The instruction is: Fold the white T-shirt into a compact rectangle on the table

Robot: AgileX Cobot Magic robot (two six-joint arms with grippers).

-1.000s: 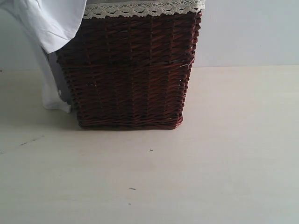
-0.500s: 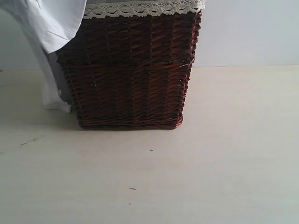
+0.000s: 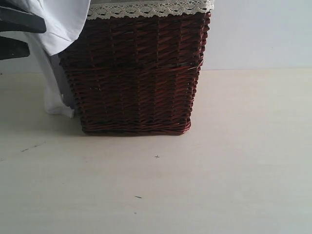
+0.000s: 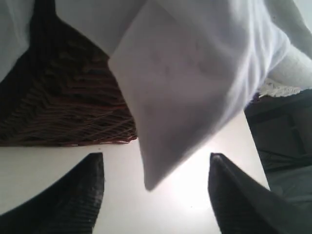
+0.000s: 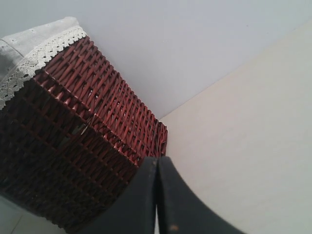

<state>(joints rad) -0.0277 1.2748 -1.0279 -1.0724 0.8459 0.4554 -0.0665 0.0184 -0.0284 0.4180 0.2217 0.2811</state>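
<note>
White T-shirt [image 3: 63, 22] hangs off basket [image 3: 136, 78]; left gripper [image 4: 156, 158] agape, right gripper [image 5: 157, 163] pinched empty; dragging cloth may tip basket

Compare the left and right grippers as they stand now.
The left gripper stands open; the right gripper is shut on nothing. The left looks at the white T-shirt draped over the basket, a corner hanging in line with its gap; the right faces wicker and table. Both have dark fingers and hold nothing.

The T-shirt [image 3: 68, 19] is white, the basket [image 3: 136, 83] reddish-brown.
</note>
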